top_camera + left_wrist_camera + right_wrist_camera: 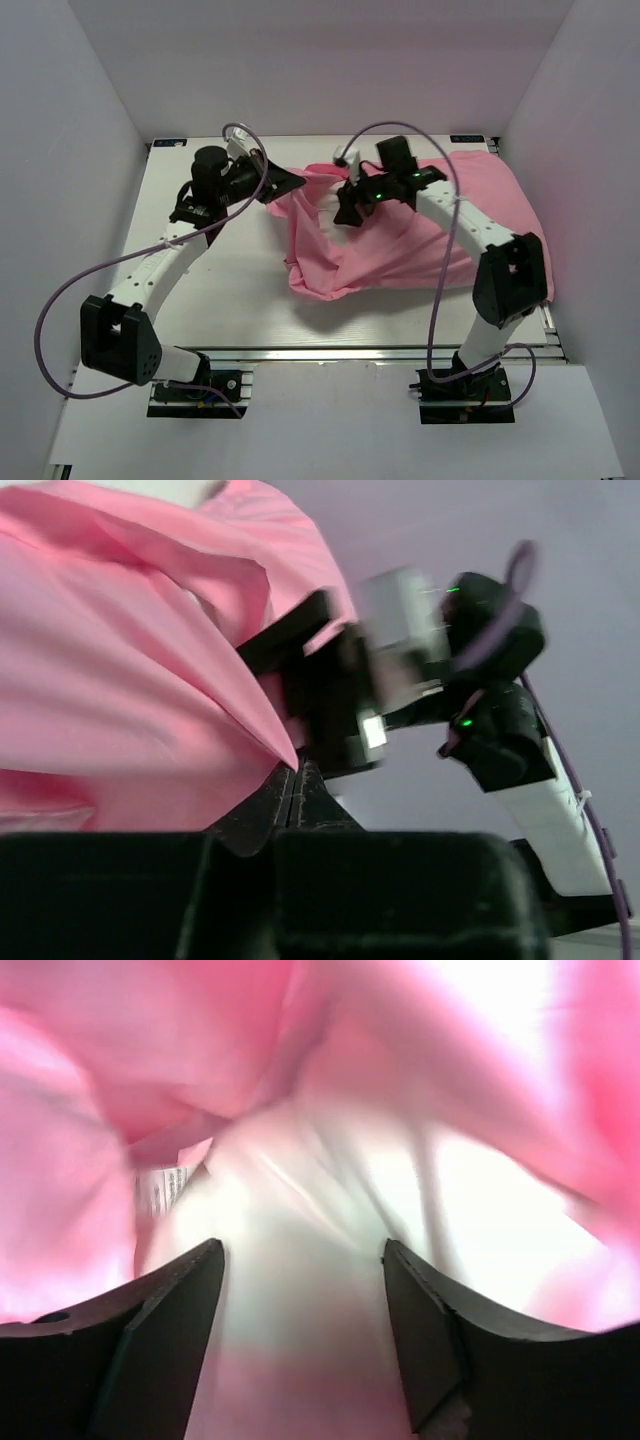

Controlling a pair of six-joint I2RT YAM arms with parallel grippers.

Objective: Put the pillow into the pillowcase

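The pillowcase (400, 240), centre right of the top view, is thin pink cloth with a satin sheen, creased and crumpled. At the centre of the right wrist view the pillow (300, 1300) shows as smooth, matt white cloth. The tabletop (230, 290) is smooth, matt white, and a ribbed bare-metal rail (340, 353) runs along its lower edge. The right gripper (300, 1260) has matt black plastic fingers. The left gripper (295, 785) looks finely grained. The purple cable (70, 285) at left has smooth sheathing.

Tag (160, 1188) beside pillowcase (60, 1110) fold: print unreadable.
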